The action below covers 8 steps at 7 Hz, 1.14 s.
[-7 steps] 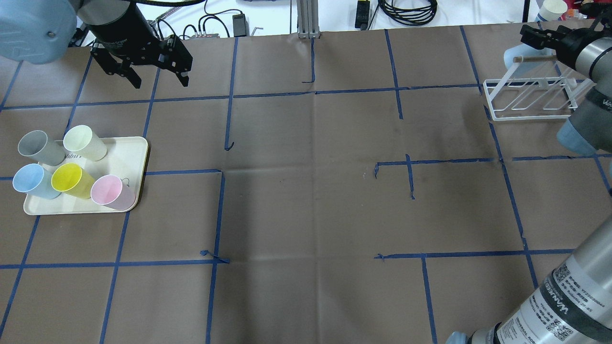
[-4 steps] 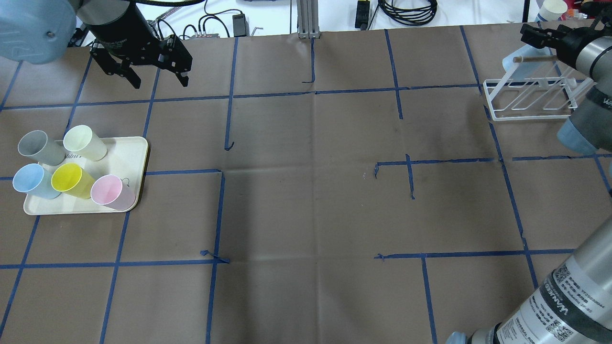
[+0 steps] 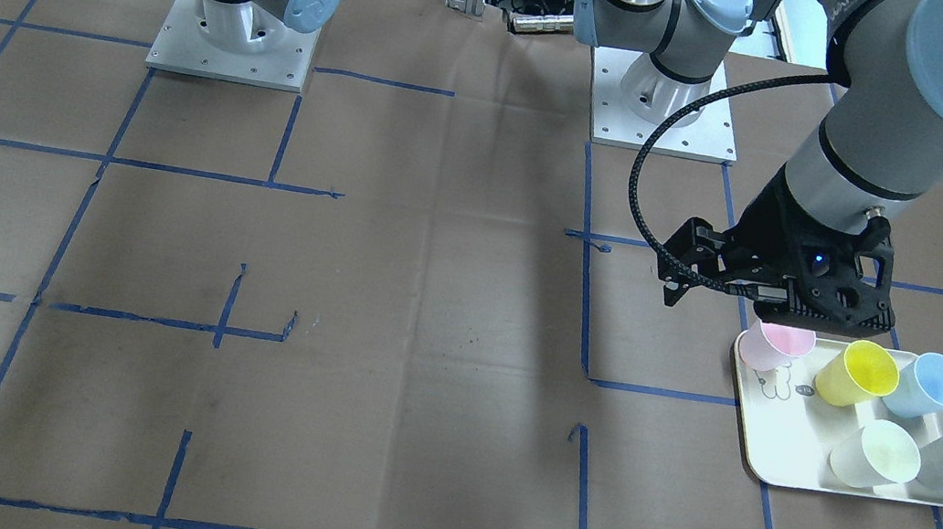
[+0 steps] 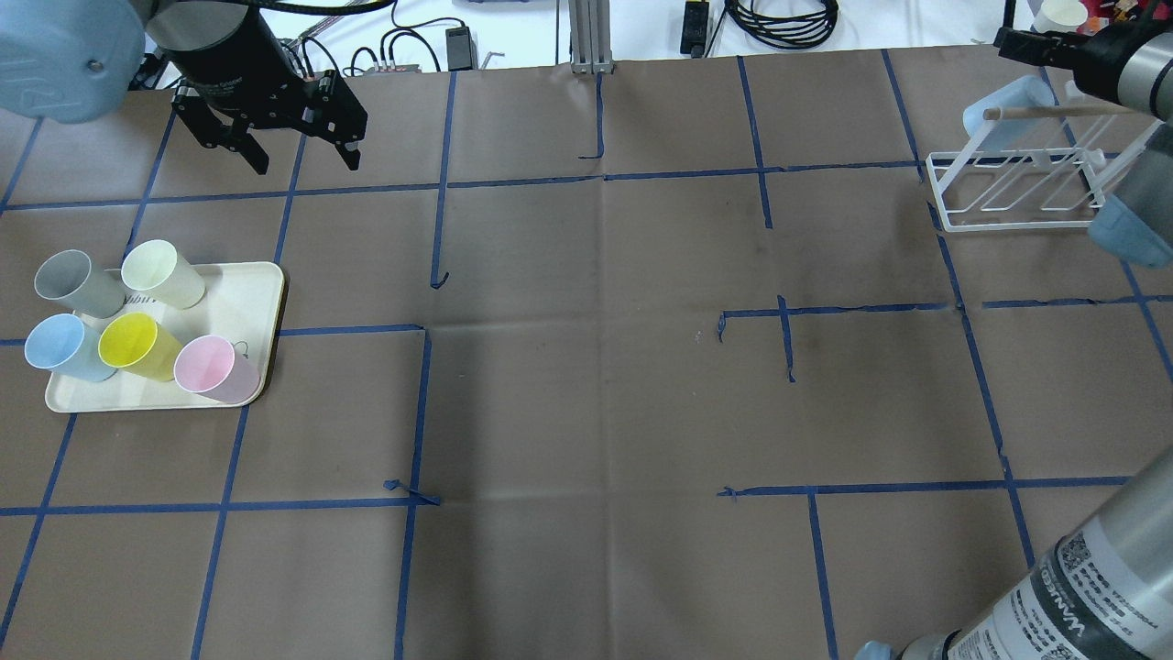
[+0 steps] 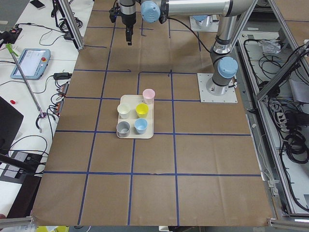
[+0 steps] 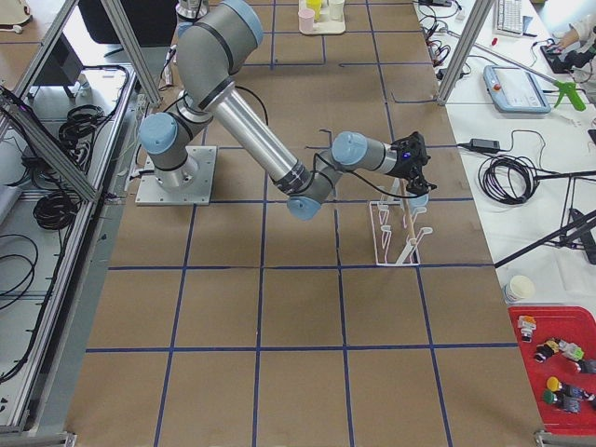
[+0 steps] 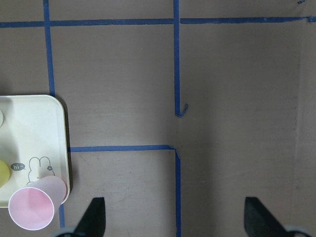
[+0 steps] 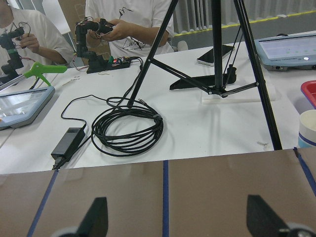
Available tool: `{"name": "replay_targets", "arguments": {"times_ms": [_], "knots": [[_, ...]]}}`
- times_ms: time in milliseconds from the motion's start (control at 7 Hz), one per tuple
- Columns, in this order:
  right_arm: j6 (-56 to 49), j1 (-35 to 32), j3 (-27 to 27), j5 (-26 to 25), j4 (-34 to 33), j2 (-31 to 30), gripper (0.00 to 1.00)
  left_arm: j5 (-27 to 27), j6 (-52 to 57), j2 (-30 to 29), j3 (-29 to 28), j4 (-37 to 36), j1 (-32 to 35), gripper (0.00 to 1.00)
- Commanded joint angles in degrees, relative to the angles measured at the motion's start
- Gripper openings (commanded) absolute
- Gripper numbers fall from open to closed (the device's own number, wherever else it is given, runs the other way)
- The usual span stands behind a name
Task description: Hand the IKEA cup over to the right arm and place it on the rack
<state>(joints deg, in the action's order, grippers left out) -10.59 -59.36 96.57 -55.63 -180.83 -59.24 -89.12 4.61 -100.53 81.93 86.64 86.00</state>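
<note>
Several IKEA cups stand on a cream tray point(image 4: 252, 302): grey point(image 4: 73, 284), pale green point(image 4: 163, 273), blue point(image 4: 62, 348), yellow point(image 4: 137, 346) and pink point(image 4: 218, 368). My left gripper point(image 4: 298, 151) hangs open and empty above the table beyond the tray. Its wrist view shows the pink cup point(image 7: 32, 207) at the lower left of the open fingers. A light-blue cup point(image 4: 1008, 101) lies on the white wire rack point(image 4: 1017, 197) at the far right. My right gripper point(image 4: 1017, 41) is open and empty, just past and above that cup, apart from it.
The table is brown paper marked with blue tape lines. Cables, a power brick point(image 8: 69, 143), a tripod point(image 8: 217, 74) and operators point(image 8: 128, 24) are beyond the far edge. A paper cup point(image 4: 1061, 14) stands off the table near the right gripper.
My right gripper has drawn back from the light-blue cup toward the table's far edge; the cup stays on the rack. The left gripper has shifted only slightly.
</note>
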Motion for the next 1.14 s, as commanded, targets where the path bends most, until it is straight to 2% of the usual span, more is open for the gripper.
{"name": "replay_targets", "arguments": {"times_ms": [0,286,571,857,1000], "knots": [[0.0,-3.8,-0.7,0.0,2.8,-5.3,1.00,0.1,5.5,0.7,2.8,0.6,-5.6,0.99],[0.3,-9.8,-0.7,-1.8,2.6,-7.5,1.00,0.4,10.1,4.4,10.7,-0.3,-10.8,0.99],[0.7,-16.3,-0.6,-0.6,2.3,-9.0,1.00,-0.3,13.7,7.6,17.0,-2.5,-14.7,0.99],[0.8,-23.4,-0.7,3.3,2.0,-8.1,1.00,-2.1,19.3,7.5,19.0,-3.8,-21.0,0.99],[1.1,-27.4,-0.8,3.3,1.5,-7.0,1.00,-2.4,19.6,6.6,20.0,-6.7,-21.4,0.99]]}}
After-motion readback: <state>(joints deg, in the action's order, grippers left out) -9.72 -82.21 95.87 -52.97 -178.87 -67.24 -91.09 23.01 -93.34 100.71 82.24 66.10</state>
